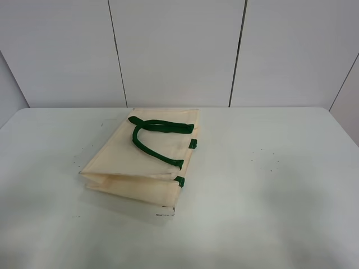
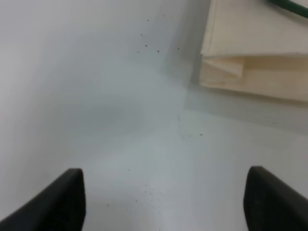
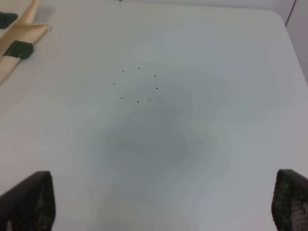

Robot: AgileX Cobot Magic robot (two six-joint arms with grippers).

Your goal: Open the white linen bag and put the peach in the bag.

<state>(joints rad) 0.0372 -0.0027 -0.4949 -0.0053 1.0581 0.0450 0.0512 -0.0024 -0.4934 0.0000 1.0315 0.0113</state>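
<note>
White linen bag lay flat on the desk, left of centre, green handles on top. Left gripper and right gripper: jaws wide, holding nothing, above bare desk.

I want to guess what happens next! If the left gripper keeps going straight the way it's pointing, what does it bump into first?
Probably the white linen bag. The left gripper, jaws wide apart, faces bare table with the bag's folded corner ahead and a bit to one side. Depth is unclear, so it might touch the table first.
</note>
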